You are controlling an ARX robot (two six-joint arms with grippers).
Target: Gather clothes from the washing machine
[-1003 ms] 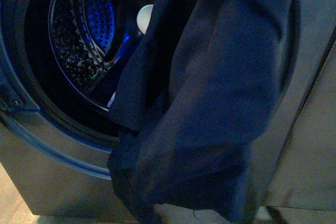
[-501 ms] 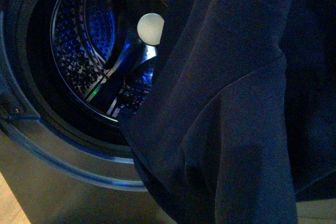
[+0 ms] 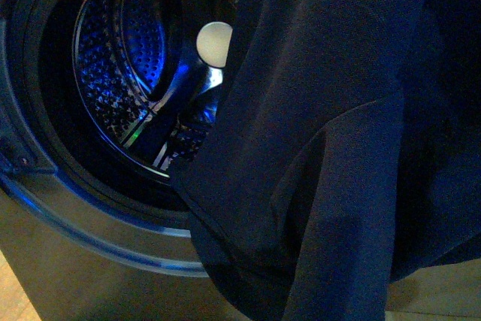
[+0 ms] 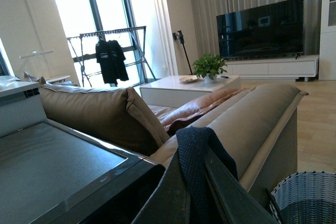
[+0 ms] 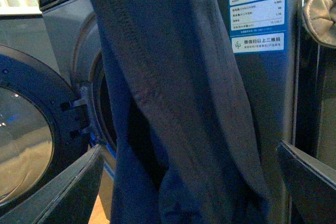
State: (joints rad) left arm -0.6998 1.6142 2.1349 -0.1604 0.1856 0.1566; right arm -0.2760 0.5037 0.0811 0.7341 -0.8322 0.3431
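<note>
Looks mostly done: clothes (image 3: 323, 148) out of the washing machine (image 3: 75, 216), dangling at 3 o'clock of the drum (image 3: 120, 73), pinched by left claw (image 4: 197, 161), right claw (image 5: 194, 182) spread empty, just basket (image 4: 304, 198) drop-off left.

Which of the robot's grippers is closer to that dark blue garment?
Left. The left gripper has the garment pinched between its fingers, so it touches it. The right gripper is open, and the garment hangs in front of its spread fingers, apparently untouched.
</note>
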